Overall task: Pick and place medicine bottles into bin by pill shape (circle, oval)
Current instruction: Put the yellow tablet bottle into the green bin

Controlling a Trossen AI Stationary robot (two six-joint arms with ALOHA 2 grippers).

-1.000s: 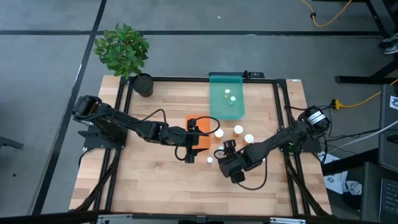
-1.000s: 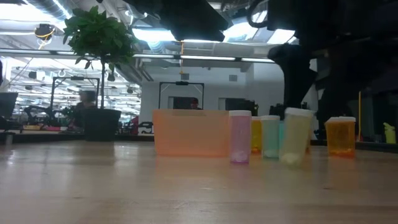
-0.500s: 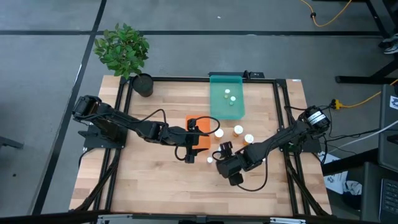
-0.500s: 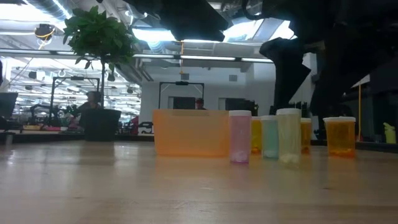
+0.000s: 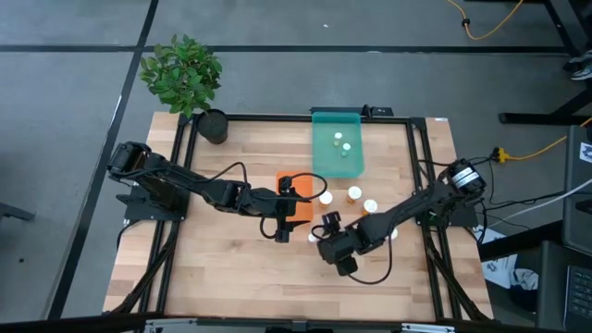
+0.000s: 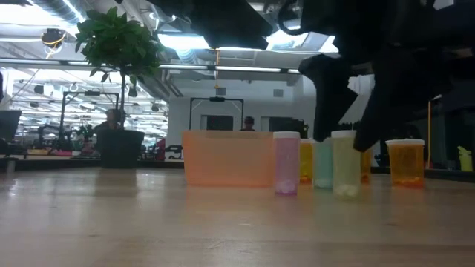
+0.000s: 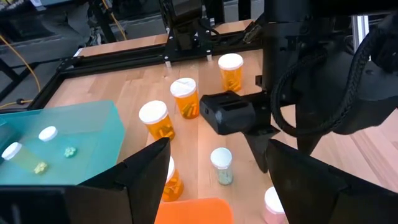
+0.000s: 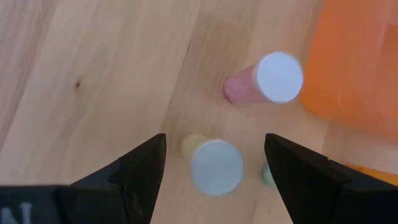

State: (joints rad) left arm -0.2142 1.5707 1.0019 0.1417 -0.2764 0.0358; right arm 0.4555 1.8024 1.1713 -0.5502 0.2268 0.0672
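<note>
Several small white-capped medicine bottles stand on their bases on the wooden table (image 5: 231, 268), between an orange tray (image 5: 298, 202) and a teal bin (image 5: 338, 148). Some are amber (image 7: 155, 120); one is pink (image 8: 264, 78); one is pale yellow (image 8: 214, 167). The teal bin holds two bottles (image 5: 339, 141). My right gripper (image 8: 216, 171) is open, with a finger on either side of the pale yellow bottle (image 6: 345, 163) just above its cap, touching nothing. My left gripper (image 5: 282, 220) is open and empty above the orange tray.
A potted plant (image 5: 185, 79) stands at the table's far left corner. A black frame (image 5: 421, 166) runs along the table's edges. A small greenish bottle (image 7: 222, 166) stands close to the pale yellow one. Bare wood lies along the near side.
My right gripper has moved toward the table's left edge, staying open, to stand over the pale yellow bottle. That bottle was tilted a second ago and now stands upright on the table.
</note>
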